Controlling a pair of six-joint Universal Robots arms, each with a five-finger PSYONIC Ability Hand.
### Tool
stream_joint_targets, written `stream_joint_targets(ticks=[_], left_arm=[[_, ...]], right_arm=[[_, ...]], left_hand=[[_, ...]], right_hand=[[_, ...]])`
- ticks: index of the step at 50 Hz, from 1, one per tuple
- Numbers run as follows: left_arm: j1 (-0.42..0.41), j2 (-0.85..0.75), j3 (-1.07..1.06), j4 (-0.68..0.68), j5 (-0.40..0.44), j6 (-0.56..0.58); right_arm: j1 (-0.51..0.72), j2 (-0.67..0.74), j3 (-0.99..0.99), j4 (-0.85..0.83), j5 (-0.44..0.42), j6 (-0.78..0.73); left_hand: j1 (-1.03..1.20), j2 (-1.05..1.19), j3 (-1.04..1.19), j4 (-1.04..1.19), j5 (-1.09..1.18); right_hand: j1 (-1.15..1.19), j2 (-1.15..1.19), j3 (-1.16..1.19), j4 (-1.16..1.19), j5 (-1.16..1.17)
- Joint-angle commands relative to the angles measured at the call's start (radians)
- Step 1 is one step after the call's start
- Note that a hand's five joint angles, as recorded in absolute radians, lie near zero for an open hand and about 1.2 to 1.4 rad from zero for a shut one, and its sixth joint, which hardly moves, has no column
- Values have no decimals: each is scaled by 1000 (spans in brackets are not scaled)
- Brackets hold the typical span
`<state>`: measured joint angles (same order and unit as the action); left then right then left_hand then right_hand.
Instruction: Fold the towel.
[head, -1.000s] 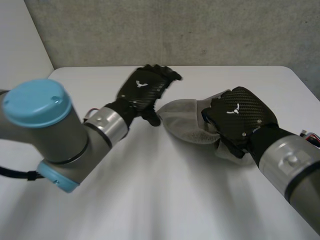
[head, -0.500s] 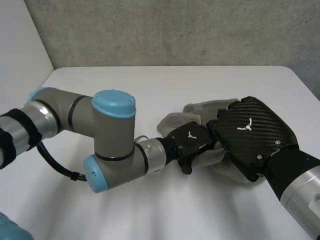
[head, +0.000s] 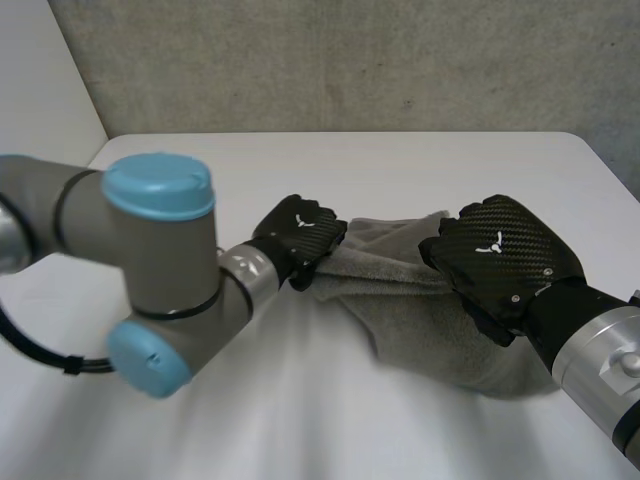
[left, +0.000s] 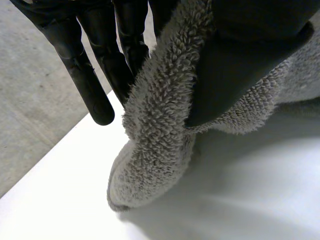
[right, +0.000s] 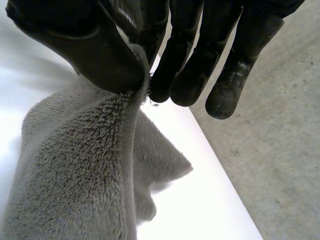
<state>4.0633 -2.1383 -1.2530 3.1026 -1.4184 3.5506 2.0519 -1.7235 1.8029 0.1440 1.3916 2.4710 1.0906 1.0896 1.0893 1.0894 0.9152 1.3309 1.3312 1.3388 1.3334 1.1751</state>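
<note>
The grey towel (head: 425, 305) was held up between the two hands, its upper edge running from one to the other and its lower bulk sagging onto the white table (head: 300, 410) under and beside the right hand.

The left hand (head: 300, 235) had one end of that upper edge. In the left wrist view the cloth (left: 155, 150) was pinched between the thumb and the fingers (left: 87, 80). A thick roll of it wrapped round under the thumb, and a bunched end drooped past the fingertips to the table.

The right hand (head: 500, 262) had the other end. In its own wrist view the thumb pressed a hemmed edge of the towel (right: 75, 185) against the nearest finger, while the other fingers (right: 227, 85) lay nearly straight alongside, clear of the cloth. From that pinch the towel hung down below the palm in a loose fold.

The two hands were well apart, and the left forearm reached across the table towards the right hand. Beyond the table's far edge stood a grey wall (head: 350, 60).
</note>
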Motion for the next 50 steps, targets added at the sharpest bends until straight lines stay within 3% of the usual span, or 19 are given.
stream_joint_targets(ticks=[1,10,16,18,20,21,23,26,28,32,37,39,50], left_arm=[[11,173,-262,105,-2,-4],[14,201,-339,117,-2,-4],[14,136,-189,206,-34,-1],[14,118,-131,228,-63,1],[12,84,43,269,-149,2],[12,84,44,269,-149,2],[14,71,218,313,-238,-4],[12,71,293,343,-280,-9],[11,83,384,390,-342,-10],[11,107,394,398,-367,-16],[12,153,250,363,-369,-61],[14,182,93,352,-367,-91],[8,218,-397,347,-369,-122]], right_arm=[[-1,80,1,12,-46,5],[7,237,-80,22,-66,36],[8,406,-284,12,-55,118],[8,467,-452,2,-33,170],[5,482,-546,-16,1,209],[5,483,-547,-17,1,209],[1,481,-696,-104,79,288],[-1,454,-776,-214,119,334],[-1,429,-784,-260,118,345],[11,400,-781,-302,87,341],[24,404,-737,-231,6,315],[31,420,-696,-152,-41,269],[80,556,-495,-12,-46,60]], left_hand=[[124,125,125,125,125],[127,128,128,128,128],[145,146,146,146,145],[148,149,149,149,148],[156,157,158,158,157],[156,157,158,158,157],[153,154,155,155,154],[148,149,149,149,148],[148,149,149,149,148],[148,149,149,149,148],[139,140,140,140,140],[121,122,122,122,122],[-72,-71,-71,-71,-72]], right_hand=[[65,65,58,63,47],[65,65,58,63,47],[65,65,58,63,47],[65,65,58,63,47],[65,65,58,63,47],[65,65,58,63,47],[65,65,58,63,47],[65,65,58,63,47],[65,65,58,63,47],[65,65,58,63,47],[65,65,58,63,47],[65,65,58,63,47],[65,65,58,63,47]])
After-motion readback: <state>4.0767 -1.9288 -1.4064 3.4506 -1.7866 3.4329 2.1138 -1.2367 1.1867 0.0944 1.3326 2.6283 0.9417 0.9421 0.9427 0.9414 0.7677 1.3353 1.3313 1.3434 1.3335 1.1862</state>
